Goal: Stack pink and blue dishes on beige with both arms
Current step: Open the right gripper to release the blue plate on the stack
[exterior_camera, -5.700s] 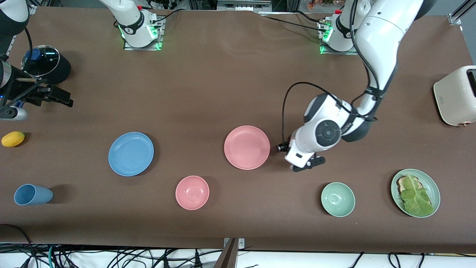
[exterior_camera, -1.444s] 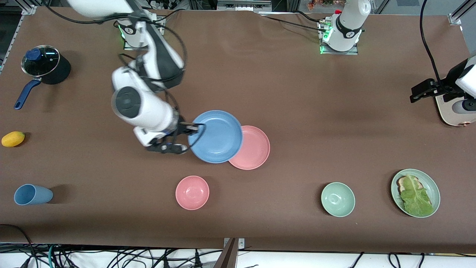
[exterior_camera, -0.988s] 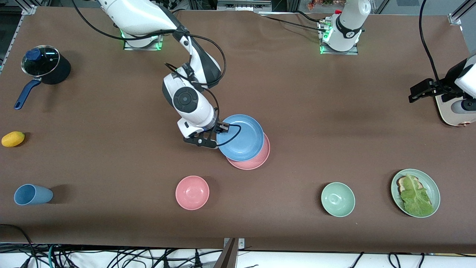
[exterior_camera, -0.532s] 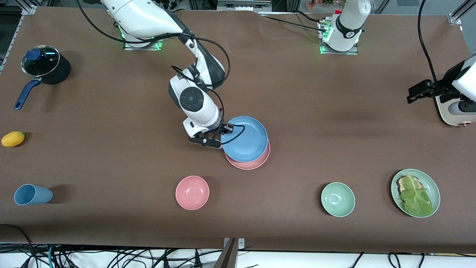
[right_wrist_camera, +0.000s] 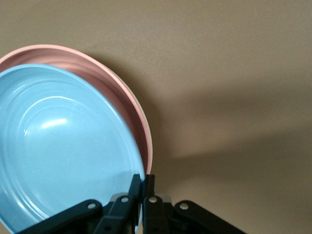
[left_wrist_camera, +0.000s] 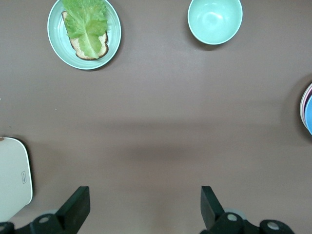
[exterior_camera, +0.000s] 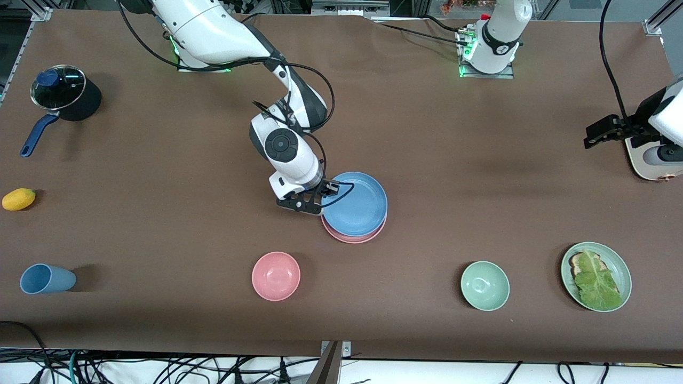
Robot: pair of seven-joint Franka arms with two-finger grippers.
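At frame centre, our right gripper pinches the blue plate over the pink plate; we should centre it before releasing. Our left gripper waits spread wide, upper right.

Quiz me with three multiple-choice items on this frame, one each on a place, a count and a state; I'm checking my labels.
1. The blue plate is over: A the pink plate; B the pink bowl; C bare table.
2. Bowls on the table: A one; B two; C three.
3. The right hand is: A open; B shut on the blue plate; C out of view.

Answers: 1 A, pink rim shows beneath it. 2 B, the pink bowl and the green bowl. 3 B, fingers pinch its rim in the right wrist view.
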